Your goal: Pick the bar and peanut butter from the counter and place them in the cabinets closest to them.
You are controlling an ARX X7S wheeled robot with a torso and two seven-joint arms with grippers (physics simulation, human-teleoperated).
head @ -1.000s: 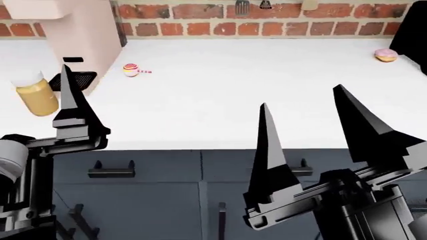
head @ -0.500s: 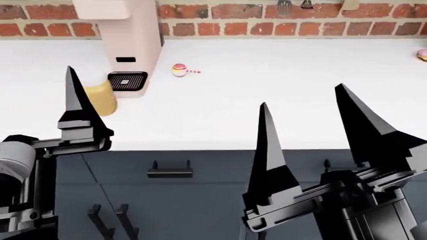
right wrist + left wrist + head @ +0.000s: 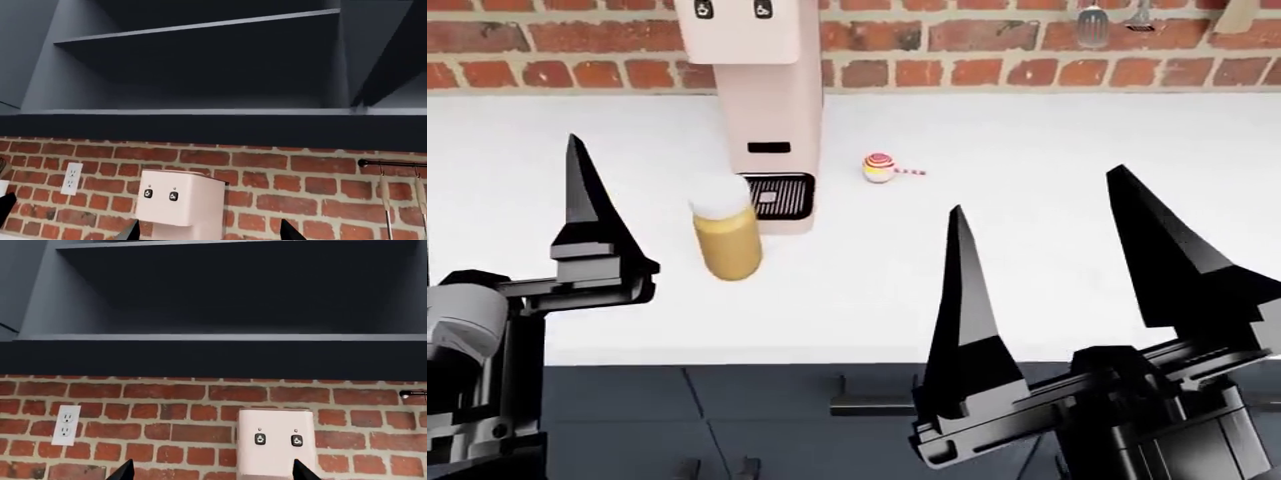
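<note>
The peanut butter jar, tan with a white lid, stands upright on the white counter, touching nothing, just left of the coffee machine's drip tray. One finger of my left gripper rises left of the jar, nearer me; in the left wrist view that gripper is open and empty. My right gripper is open and empty, held above the counter's front edge right of the jar; its tips show far apart. The bar is out of view.
A beige coffee machine stands against the brick wall. A swirled lollipop lies to its right. Open dark upper cabinet shelves hang above it. Utensils hang on the wall. Dark lower cabinets with a handle sit below the counter.
The head view has swung left: coffee machine, jar and lollipop slid rightward in the picture and the donut left it. Both grippers stay open and hold the same pose.
</note>
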